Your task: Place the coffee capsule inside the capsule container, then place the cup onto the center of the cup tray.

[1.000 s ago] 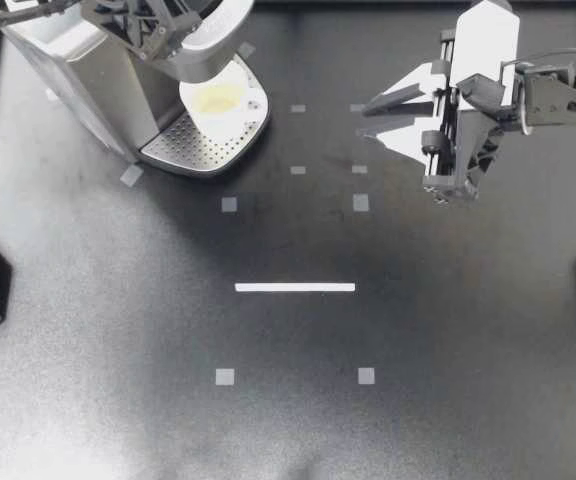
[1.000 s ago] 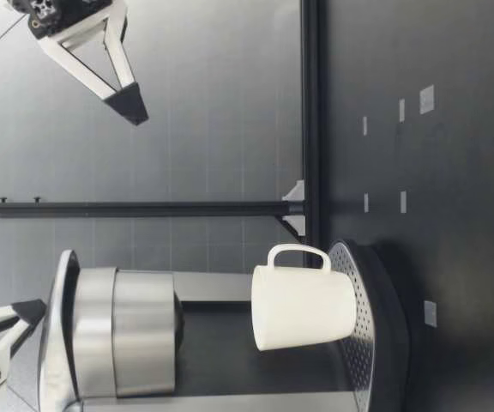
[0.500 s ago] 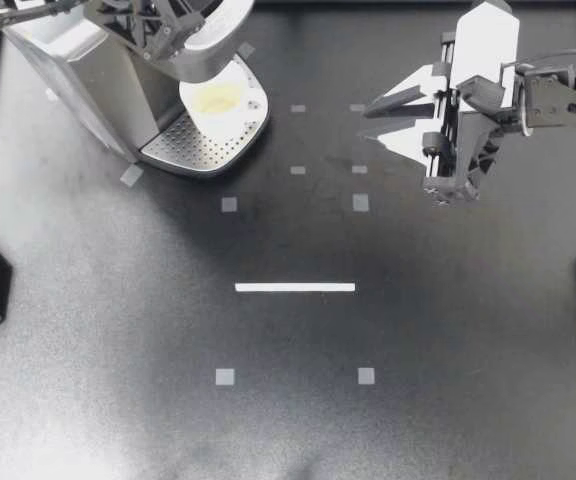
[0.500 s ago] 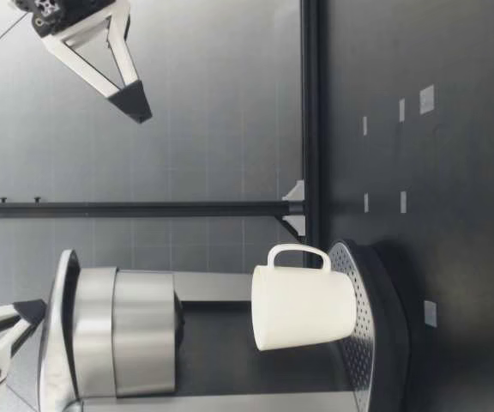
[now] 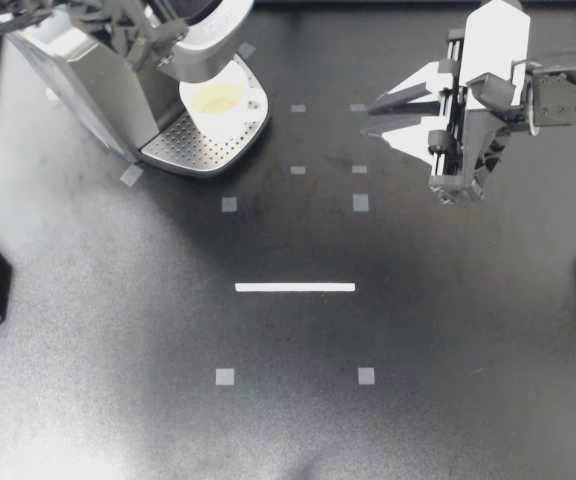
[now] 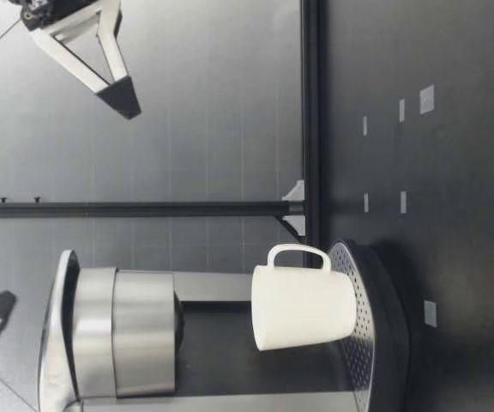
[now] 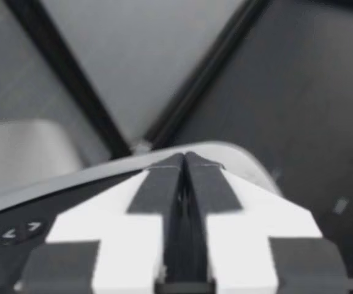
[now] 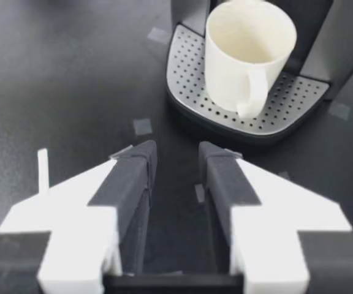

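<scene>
Far left: coffee machine (image 5: 73, 75), with the left gripper (image 5: 146, 28) hanging just above its silver head (image 5: 208, 40), fingers pressed flat together and nothing seen between them. No capsule visible in any view; probably already inside the head, though that can't be confirmed. Under the spout the white cup (image 5: 218, 100) stands upright on the perforated cup tray (image 5: 183, 150), set toward the tray's near rim rather than the machine body, handle pointing right. Right of that, open table (image 5: 288, 420), then the right gripper (image 5: 376, 116) high above it, well apart from the cup, fingers a narrow gap apart and empty. From this gripper the cup lies left and a little farther back, straight ahead of the fingers, handle facing them. The left arm is nearer, but any re-centring nudge looks easier for the right.
</scene>
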